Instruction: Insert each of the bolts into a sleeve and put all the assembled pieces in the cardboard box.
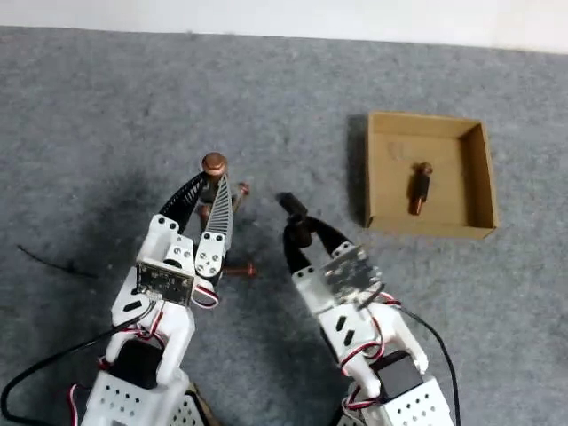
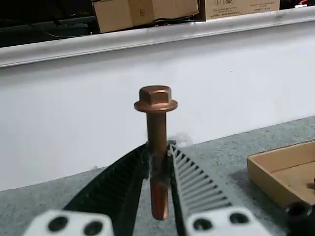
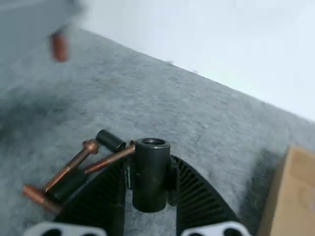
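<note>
In the brown cardboard box (image 1: 454, 146) one assembled piece (image 1: 420, 188) is lying; left fingers (image 2: 197, 182) are gripping one copper hex bolt (image 2: 156, 128), right fingers (image 3: 98, 201) one black cylindrical sleeve (image 3: 150, 172).

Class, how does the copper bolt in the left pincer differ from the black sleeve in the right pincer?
The copper-coloured hex-head bolt is shiny; the black cylindrical sleeve is dull. The bolt is a slim shank with a wider head; the sleeve is a thicker, hollow tube. Both stand upright, clamped in the left pincer and right pincer.
</note>
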Robot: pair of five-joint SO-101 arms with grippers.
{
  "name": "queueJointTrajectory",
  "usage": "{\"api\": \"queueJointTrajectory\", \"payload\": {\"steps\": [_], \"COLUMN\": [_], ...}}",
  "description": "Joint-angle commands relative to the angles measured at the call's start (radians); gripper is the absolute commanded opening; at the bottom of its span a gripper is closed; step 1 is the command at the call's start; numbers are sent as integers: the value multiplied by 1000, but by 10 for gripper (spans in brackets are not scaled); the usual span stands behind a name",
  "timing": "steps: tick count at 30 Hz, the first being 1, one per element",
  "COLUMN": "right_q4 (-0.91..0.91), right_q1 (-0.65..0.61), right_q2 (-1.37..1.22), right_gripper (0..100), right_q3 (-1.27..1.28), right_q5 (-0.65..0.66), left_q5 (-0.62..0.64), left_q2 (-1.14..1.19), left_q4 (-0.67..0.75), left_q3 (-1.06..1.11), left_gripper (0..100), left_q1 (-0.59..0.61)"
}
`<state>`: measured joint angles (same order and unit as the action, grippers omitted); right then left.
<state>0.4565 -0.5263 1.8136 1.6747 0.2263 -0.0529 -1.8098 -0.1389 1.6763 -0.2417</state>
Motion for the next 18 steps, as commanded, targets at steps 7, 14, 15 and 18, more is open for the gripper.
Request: {"api": "queueJointTrajectory", "payload": {"steps": [7, 14, 15, 18], "right_q4": [-185, -211, -211, -209], "right_q1": [-114, -114, -114, -110], "right_q2": [21, 19, 16, 13], "right_gripper": [4, 4, 4, 4], "right_q3": [145, 145, 145, 145], "right_q5": [150, 138, 138, 140], "left_q5": [12, 130, 184, 293], "left_q2": [-18, -16, -15, -12], "left_q4": [112, 110, 110, 109], "left_q3": [-30, -31, -31, -30], "left_gripper": [11, 7, 8, 10], "left_q1": [-163, -325, -328, -302]}}
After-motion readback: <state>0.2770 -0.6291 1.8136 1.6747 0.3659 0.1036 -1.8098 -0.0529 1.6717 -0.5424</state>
